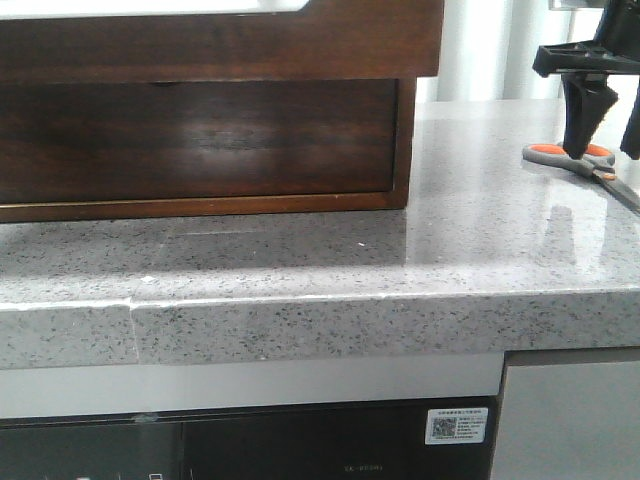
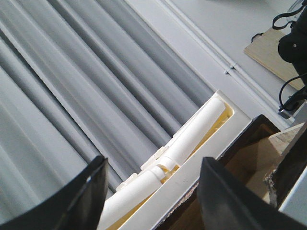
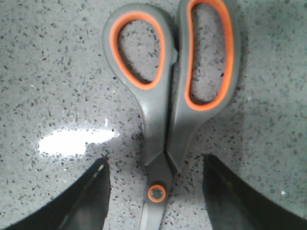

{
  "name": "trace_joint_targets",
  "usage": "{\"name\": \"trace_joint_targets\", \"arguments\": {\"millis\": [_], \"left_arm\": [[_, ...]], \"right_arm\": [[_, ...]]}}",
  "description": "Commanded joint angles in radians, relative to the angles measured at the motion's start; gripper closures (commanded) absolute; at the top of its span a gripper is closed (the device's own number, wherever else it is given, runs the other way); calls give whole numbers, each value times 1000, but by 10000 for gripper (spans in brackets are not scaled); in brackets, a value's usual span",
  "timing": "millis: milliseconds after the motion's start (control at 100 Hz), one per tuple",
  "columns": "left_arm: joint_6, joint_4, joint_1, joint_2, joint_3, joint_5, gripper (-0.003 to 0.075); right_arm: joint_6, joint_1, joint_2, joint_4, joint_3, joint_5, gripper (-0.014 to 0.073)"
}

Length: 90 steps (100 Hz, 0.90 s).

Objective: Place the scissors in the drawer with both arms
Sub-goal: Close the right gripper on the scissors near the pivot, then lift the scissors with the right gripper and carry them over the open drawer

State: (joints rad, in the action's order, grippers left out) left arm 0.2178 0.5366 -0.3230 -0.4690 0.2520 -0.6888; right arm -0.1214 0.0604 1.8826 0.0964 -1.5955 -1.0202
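Note:
The scissors [image 1: 572, 156] lie flat on the speckled counter at the far right, grey handles with orange-lined loops. In the right wrist view the scissors [image 3: 165, 96] are shut, with the pivot between my fingers. My right gripper [image 1: 608, 140] is open and straddles the scissors near the pivot, as the right wrist view [image 3: 156, 165] shows. The dark brown drawer [image 1: 220, 45] with a whitish rim is at the upper left. My left gripper [image 2: 153, 165] is open and empty by the drawer's white rim [image 2: 192, 177]; it is out of the front view.
The grey stone counter [image 1: 300, 260] has its front edge near mid-frame. Below the drawer is a recessed dark wood panel [image 1: 200, 140]. White tubes [image 2: 192, 134] lie behind the rim, with grey pleated curtains [image 2: 72, 72] beyond. A dark appliance with a label [image 1: 457, 425] sits under the counter.

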Motion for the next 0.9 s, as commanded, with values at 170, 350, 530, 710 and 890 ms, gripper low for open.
{"name": "trace_joint_targets", "arguments": {"millis": [170,350,530,710,890], "left_arm": [[-14,-40,-10,-4,37,-52,350],[-14,-40,-10,-4,37,-52,350],[-14,-40,-10,-4,37,-47,350],[-14,-40,-10,-4,37,-36,350],[-14,-40,-10,-4,37,-36,350]], "right_arm": [[-3,5,16,-9,-36,1,270],[-3,5,24,-9,-39,-4,676],[-24,5,7,24,-94,-31,713],[-153,3,-97,184,-181,-33,713],[-207,1,-219,246,-295,-25,713]]}}
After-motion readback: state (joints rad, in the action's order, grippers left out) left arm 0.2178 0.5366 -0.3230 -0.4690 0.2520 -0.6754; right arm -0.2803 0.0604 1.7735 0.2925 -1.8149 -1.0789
